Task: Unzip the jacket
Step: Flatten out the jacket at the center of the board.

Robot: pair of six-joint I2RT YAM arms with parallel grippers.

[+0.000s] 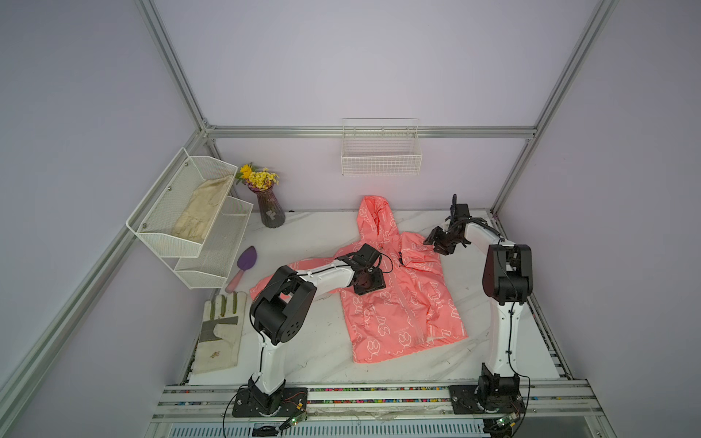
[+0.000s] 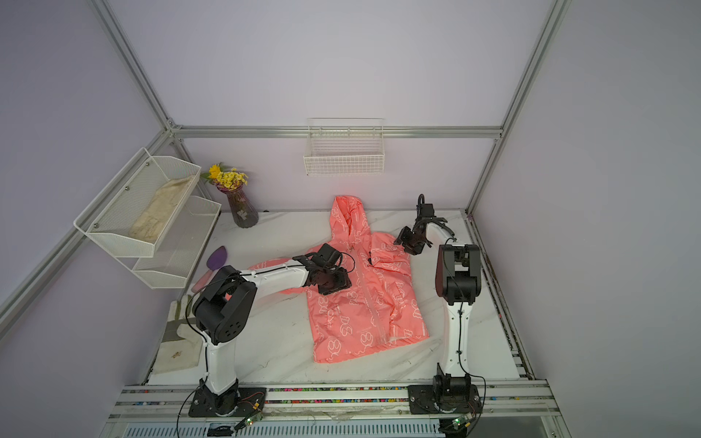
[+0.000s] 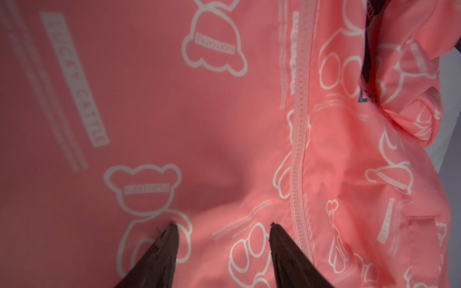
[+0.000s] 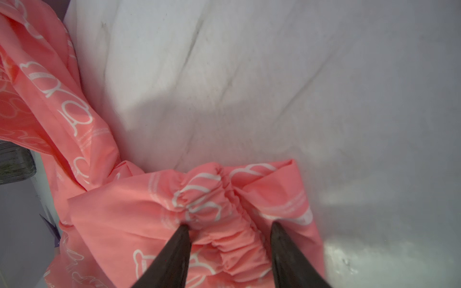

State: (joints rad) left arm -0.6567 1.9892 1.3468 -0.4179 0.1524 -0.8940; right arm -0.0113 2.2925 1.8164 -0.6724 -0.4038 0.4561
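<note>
Two hands are poised at the jacket (image 1: 398, 303), the left hand (image 3: 223, 224) nearer its zipper (image 3: 299, 124).
Lying front-up on the worktop (image 1: 322, 349), hood (image 1: 373, 216) rearward, the jacket is running its zipper hood-to-hem just beside the left hand's half-open, empty jaws; the right hand (image 4: 229, 224) is straddling a sleeve cuff (image 4: 224, 189), jaws apart, unclamped.

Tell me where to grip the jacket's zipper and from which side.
Grip the zipper at its top end, just below the hood, coming from above: the jacket lies flat, front up, zipper closed. The pull is too small to see.
</note>
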